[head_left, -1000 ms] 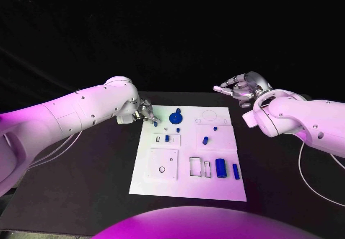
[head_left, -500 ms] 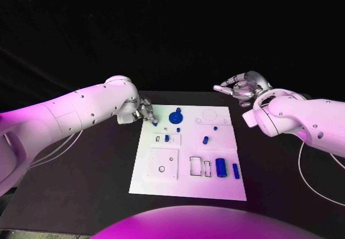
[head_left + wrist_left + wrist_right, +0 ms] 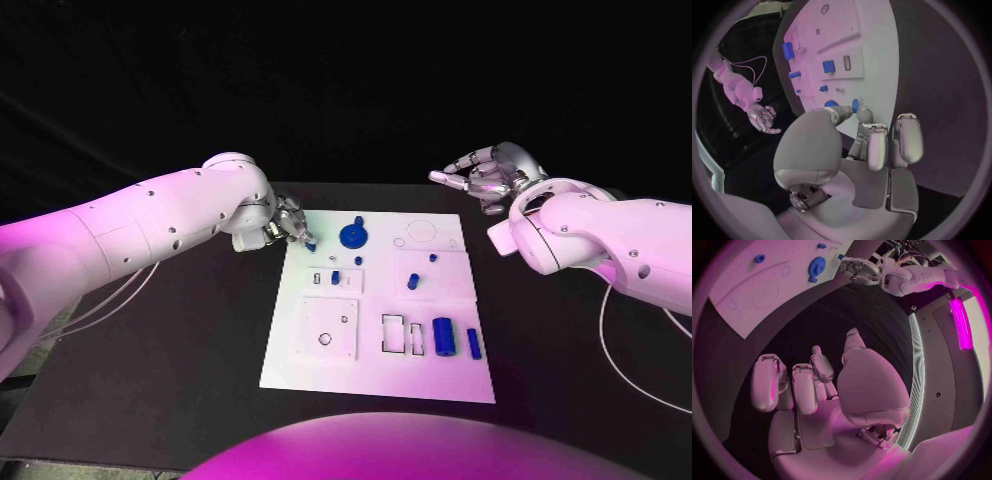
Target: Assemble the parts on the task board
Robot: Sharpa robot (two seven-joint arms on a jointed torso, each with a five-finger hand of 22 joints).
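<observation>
At ten o'clock of the flat white task board [image 3: 378, 375], left hand [image 3: 284, 228] pinched a small blue part [image 3: 310, 240], right hand [image 3: 486, 177] at two o'clock hovered curled, holding nothing, above the black desk [image 3: 173, 380].

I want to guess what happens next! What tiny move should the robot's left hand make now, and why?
Probably carry it a little inward over the task board and lower it. The left hand pinches a small blue part at the board's far left corner, not yet placed. The right hand hovers off the board, holding nothing.
</observation>
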